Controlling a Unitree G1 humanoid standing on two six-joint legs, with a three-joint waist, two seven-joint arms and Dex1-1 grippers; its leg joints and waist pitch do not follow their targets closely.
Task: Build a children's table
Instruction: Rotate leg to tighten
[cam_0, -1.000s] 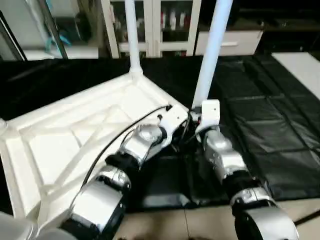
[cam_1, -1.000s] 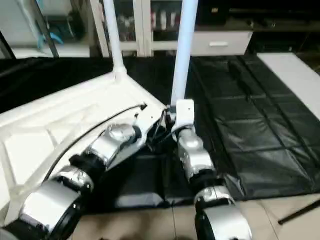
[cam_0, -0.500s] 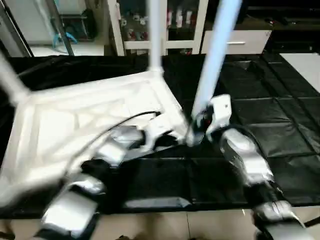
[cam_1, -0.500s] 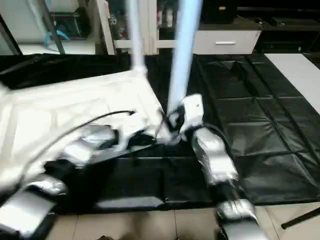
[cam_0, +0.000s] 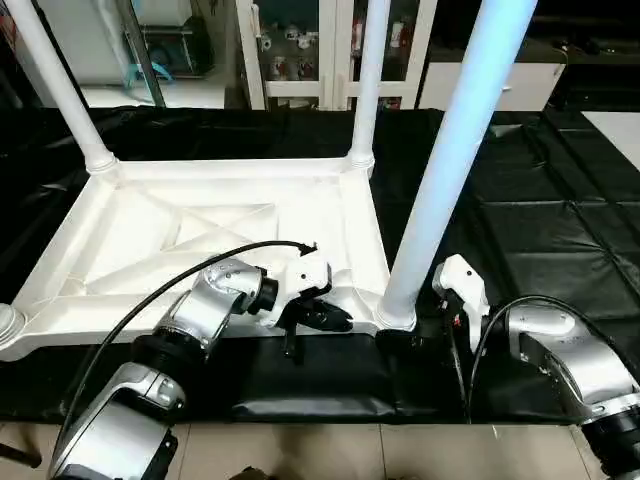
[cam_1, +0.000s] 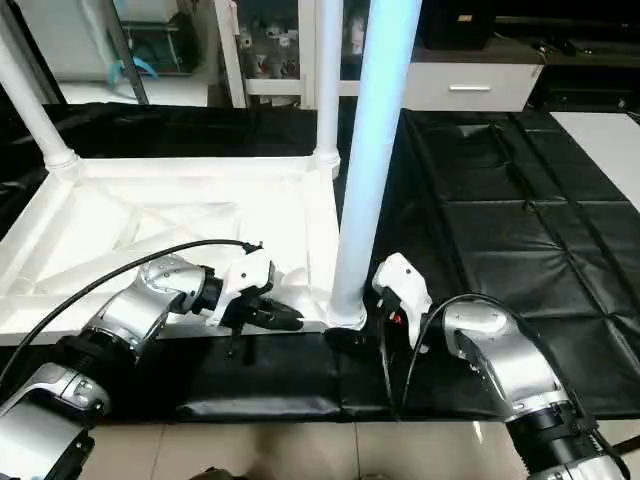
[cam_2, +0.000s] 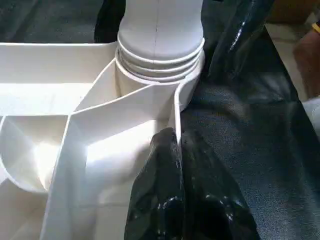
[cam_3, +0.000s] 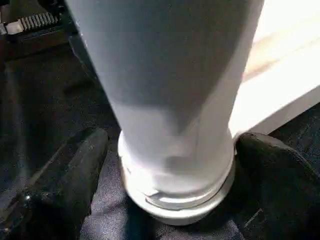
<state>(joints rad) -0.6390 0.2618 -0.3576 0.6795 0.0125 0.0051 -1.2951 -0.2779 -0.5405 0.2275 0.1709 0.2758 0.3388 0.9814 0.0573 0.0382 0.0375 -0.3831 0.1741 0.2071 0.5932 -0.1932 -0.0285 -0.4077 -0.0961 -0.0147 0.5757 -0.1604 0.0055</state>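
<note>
The children's table (cam_0: 215, 225) lies upside down on the black-covered work table, its ribbed white underside facing up. Three white legs stand in its corner sockets: far left (cam_0: 55, 85), far right (cam_0: 368, 80) and near right (cam_0: 455, 160). At the near left, the corner socket (cam_0: 6, 322) shows at the picture's edge. My left gripper (cam_0: 326, 319) is shut on the top's near rim (cam_2: 176, 107), close to the near-right leg. My right gripper (cam_3: 175, 165) is open, one black finger (cam_3: 75, 170) on each side of that leg's base (cam_3: 175, 185).
The work table's black cover (cam_0: 540, 230) spreads out to the right, with a fold along its near edge (cam_0: 310, 405). A white board (cam_0: 615, 125) lies at the far right. Glass-door cabinets (cam_0: 300, 50) stand behind. Tiled floor (cam_0: 400, 455) shows in front.
The children's table has turned, so the table top now looks square-on. My right gripper's fingers have spread apart around the near-right leg's base. The left gripper stays shut on the rim.
</note>
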